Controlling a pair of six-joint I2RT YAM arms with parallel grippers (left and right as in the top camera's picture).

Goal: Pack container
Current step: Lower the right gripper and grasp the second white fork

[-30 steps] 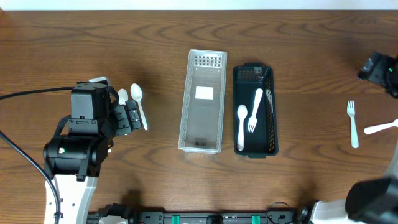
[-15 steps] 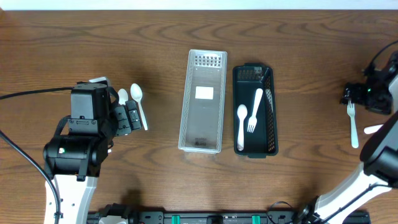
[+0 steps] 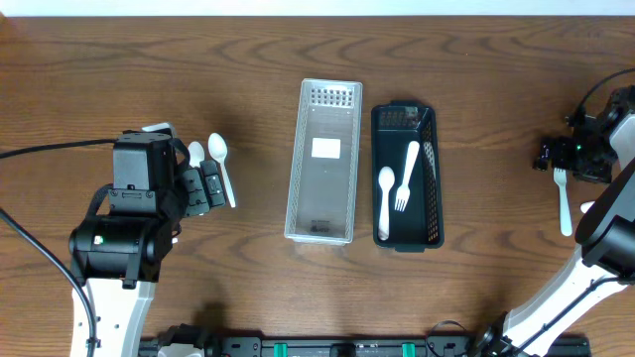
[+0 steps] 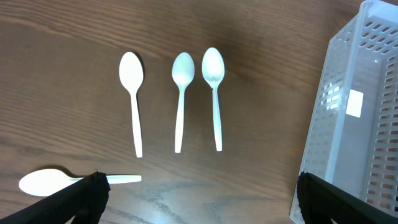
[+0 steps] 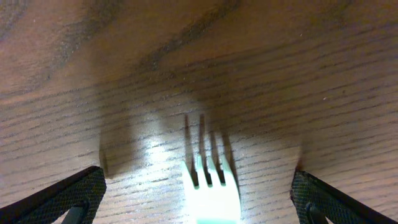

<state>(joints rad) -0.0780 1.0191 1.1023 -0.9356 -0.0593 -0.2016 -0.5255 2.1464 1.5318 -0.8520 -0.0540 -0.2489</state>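
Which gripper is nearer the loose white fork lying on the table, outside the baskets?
Right. The right gripper hovers open over the tines of the fork; the left gripper is far across the table, beside the spoons.

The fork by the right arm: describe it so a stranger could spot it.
From the black mesh basket, look far right across the brown wooden table. A white plastic fork lies on the wood between the right arm's open fingers, the only fork outside the basket.

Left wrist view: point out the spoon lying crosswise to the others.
The bottom-left spoon: its handle runs sideways, bowl pointing left, while the other three spoons lie parallel, bowls toward the top.
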